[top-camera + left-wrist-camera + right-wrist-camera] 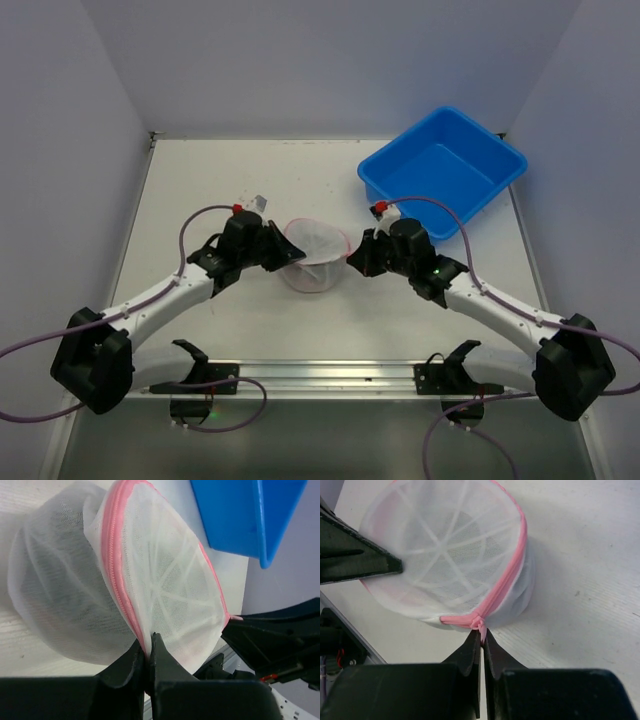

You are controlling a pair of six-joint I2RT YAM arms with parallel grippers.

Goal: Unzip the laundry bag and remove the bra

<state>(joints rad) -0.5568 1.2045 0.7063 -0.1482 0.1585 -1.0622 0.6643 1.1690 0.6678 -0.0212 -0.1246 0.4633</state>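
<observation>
The laundry bag (315, 255) is a round white mesh drum with pink zipper trim, standing on the table between my two grippers. My left gripper (291, 254) is shut on the bag's pink rim (131, 622) at its left side, and the mesh lid (170, 590) stands up from that rim. My right gripper (356, 255) is shut on the pink zipper pull (482, 625) at the bag's right side. The bag also shows in the right wrist view (450, 555). Something darker shows faintly through the mesh (55, 580); the bra itself cannot be made out.
A blue plastic bin (442, 167) stands at the back right, close behind my right arm. It also shows in the left wrist view (240, 515). A metal rail (320, 376) runs along the table's near edge between the arm bases.
</observation>
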